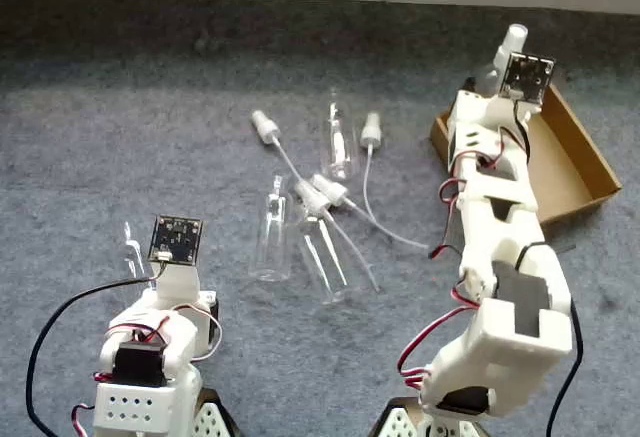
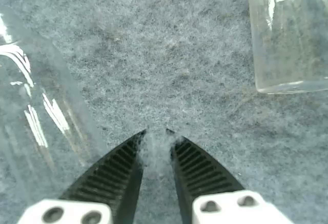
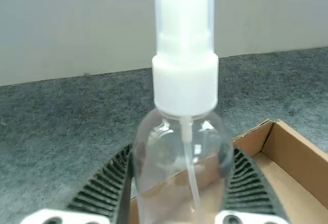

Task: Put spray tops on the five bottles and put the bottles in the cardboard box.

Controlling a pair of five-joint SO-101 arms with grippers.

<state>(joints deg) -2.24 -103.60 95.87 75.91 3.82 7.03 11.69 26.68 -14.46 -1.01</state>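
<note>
- Capped bottle (image 3: 179,183): clear, white spray top fitted, dip tube visible inside. Held upright at the far end of the cardboard box (image 1: 575,172). Cannot tell whether resting on the box floor or clear of it.
- Right gripper (image 3: 182,155): clamped on the capped bottle's body, one ribbed finger on each side.
- Cardboard box: shallow, open-topped, beside the right arm, partly hidden under it in the high view.
- Loose bottles (image 1: 272,229): uncapped, lying on their sides mid-table, one more just ahead of the left arm.
- Spray tops (image 1: 265,125): loose among those bottles, long dip tubes trailing and crossing.
- Left gripper (image 2: 155,131): low over the grey carpet (image 1: 150,107), fingers slightly parted, empty, between two lying bottles and touching neither.
- Judged stage: first bottle of five going in, four left to cap.
- Risk on release: toppling or rolling out, given a tall narrow bottle and low walls.
- Risk at the wall: catching the bottle's base on the cardboard edge and shoving the light box aside.
- Risk later: snagging crossed dip tubes and dragging a neighbouring top along.
- Risk on grasp: slipping, with smooth round bottles prone to rolling on carpet.
</note>
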